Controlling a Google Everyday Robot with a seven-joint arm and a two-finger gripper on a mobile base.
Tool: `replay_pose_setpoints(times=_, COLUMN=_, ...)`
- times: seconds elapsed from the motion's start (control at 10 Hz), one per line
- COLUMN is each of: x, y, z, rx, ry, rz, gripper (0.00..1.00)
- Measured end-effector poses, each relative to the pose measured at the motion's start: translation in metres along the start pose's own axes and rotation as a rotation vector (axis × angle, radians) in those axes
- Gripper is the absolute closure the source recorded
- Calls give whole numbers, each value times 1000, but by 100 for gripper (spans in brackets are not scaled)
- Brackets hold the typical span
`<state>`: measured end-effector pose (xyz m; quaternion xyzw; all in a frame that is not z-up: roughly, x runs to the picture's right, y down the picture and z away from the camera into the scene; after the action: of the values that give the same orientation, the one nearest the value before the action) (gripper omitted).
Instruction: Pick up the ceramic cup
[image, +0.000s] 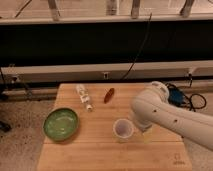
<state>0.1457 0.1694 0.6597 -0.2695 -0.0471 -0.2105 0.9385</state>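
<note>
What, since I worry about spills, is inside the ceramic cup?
The ceramic cup shows only its darker purplish-grey inside, no contents; its near wall hides the front of the floor. The gripper hangs just beside it, largely covered by the arm.

Light wooden rectangular table (100, 156) below me: wide round green bowl (60, 123) on the left, clear plastic bottle (84, 97) lying near the back, small reddish-brown oblong piece (109, 95) beside it (can't identify it), small whitish-grey ceramic cup (123, 129) mid-right, my gripper (146, 134) just right of it.

A robotics lab: white robot arm (170, 116) over a wooden table (100, 150), cables (139, 47) trailing along the wall (65, 50)
</note>
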Motion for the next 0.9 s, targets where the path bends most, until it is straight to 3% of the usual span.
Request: replay_pose_setpoints(times=0.9, x=-19, y=0, z=35, rx=-11, ry=-28, rz=-76, gripper=20)
